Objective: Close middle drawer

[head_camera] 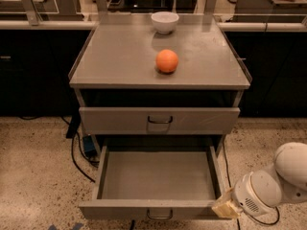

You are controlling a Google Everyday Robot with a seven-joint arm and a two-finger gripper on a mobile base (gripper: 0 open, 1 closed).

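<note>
The middle drawer (124, 208) of the grey cabinet is pulled far out toward me, and its grey inside is empty. Its small dark handle (159, 216) sits at the centre of the front, at the bottom edge of the view. The uppermost drawer (201, 120) above it is pushed in. The lowest drawer is hidden under the open one. My gripper (224, 208) is at the lower right, a yellowish tip on the white arm (268, 188). It is right beside the open drawer's front right corner.
An orange (167, 61) and a white bowl (164, 22) sit on the cabinet top (115, 61). Black cables (76, 159) and a blue box (88, 145) lie on the speckled floor at the cabinet's left. Dark counters stand behind.
</note>
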